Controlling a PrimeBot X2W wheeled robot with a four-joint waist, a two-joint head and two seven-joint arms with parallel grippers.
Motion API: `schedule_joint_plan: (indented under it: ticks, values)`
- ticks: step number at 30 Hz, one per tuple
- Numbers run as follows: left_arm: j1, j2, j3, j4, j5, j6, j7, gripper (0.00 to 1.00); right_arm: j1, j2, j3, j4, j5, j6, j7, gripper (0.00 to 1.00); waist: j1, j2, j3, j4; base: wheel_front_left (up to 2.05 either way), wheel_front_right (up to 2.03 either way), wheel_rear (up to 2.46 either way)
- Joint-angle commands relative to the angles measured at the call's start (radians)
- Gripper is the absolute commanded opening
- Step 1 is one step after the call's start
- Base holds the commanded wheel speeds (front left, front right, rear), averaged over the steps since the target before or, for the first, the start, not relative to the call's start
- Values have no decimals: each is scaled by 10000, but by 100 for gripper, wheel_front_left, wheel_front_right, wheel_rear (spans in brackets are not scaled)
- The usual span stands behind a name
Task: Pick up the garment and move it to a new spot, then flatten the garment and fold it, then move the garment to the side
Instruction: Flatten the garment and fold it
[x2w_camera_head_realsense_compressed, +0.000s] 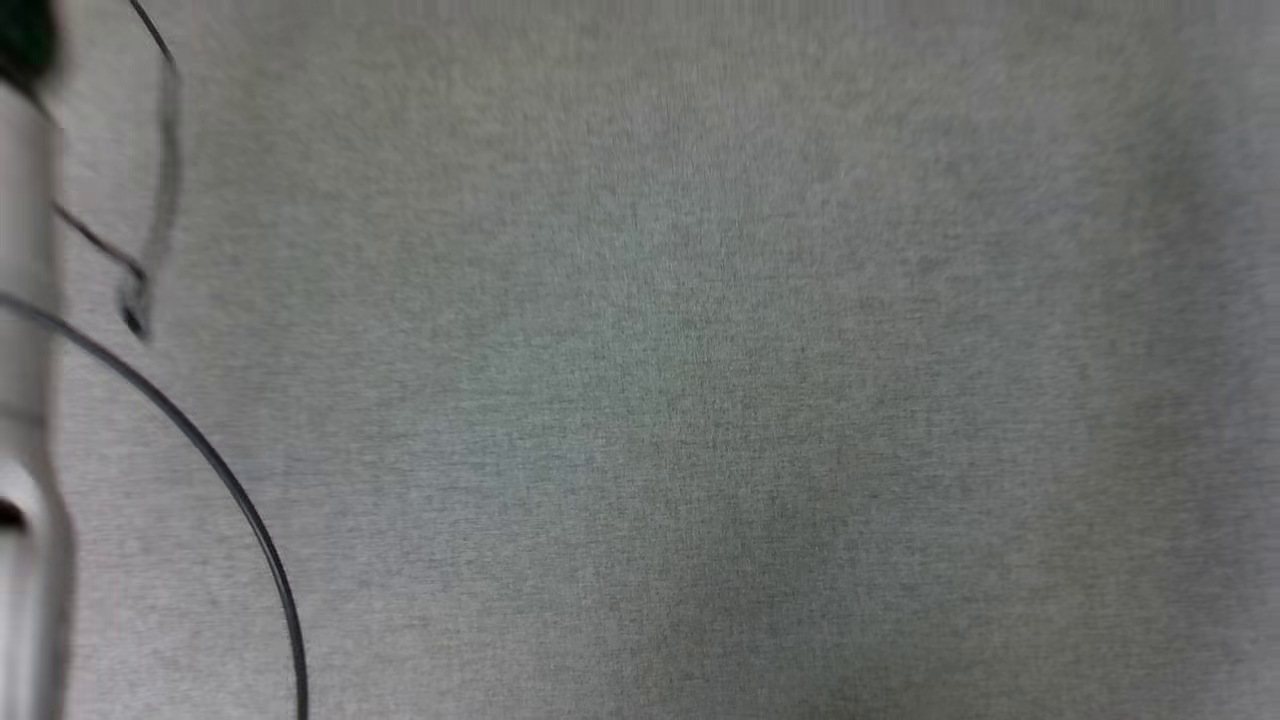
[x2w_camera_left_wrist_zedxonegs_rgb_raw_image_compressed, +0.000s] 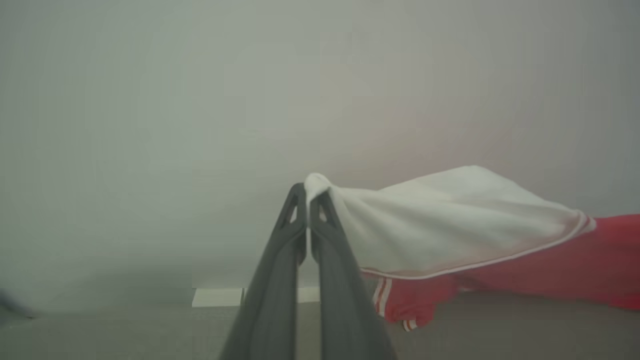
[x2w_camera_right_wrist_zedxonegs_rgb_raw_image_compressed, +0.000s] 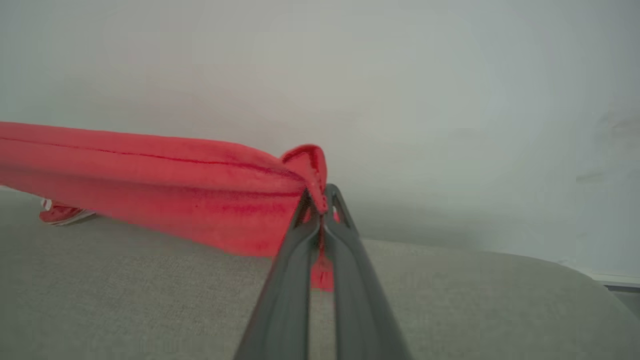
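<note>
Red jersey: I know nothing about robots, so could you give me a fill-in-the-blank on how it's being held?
The left jaws are shut on the jersey's ____ part.
The right jaws are shut on a ____ fold of it.
The number of jaw pairs holding it is ____.
Missing words: white; red; two.

The garment, red with a white sleeve and striped trim, hangs stretched and lifted, one striped end touching the surface.
</note>
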Motion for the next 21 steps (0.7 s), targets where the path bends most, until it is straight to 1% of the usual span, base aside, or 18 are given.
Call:
schedule_joint_plan:
  ticks: [1,2,3,7,12,17,21]
  values:
    - [811,-33,-186,-48,-217,-12,-60,0,689,-120,181,162,230,-8,-137,0,-1,0,-896,128,0,0,0]
    - [1249,-2,-253,-113,-361,-13,-125,0,1055,-110,300,207,380,-6,-226,0,-1,0,-1101,130,0,0,0]
    - [1249,-2,-253,-113,-361,-13,-125,0,1055,-110,300,207,380,-6,-226,0,-1,0,-1101,130,0,0,0]
    - [3193,63,-549,-465,-819,-14,-353,0,2707,-135,765,277,1000,-8,-564,0,-1,0,-1914,146,0,0,0]
    - [5536,144,-459,-1109,-1229,-3,-616,0,4721,-323,1298,-71,1808,-8,-959,0,-1,0,-2702,161,0,0,0]
    - [7951,298,-118,-2236,-1295,406,-725,0,6620,-636,1729,-740,2567,-11,-1258,0,-1,0,-3431,124,0,0,0]
    - [10018,373,358,-3625,-1468,981,-743,0,8225,-960,1914,-1539,2988,-13,-1340,0,-1,0,-3939,104,0,0,0]
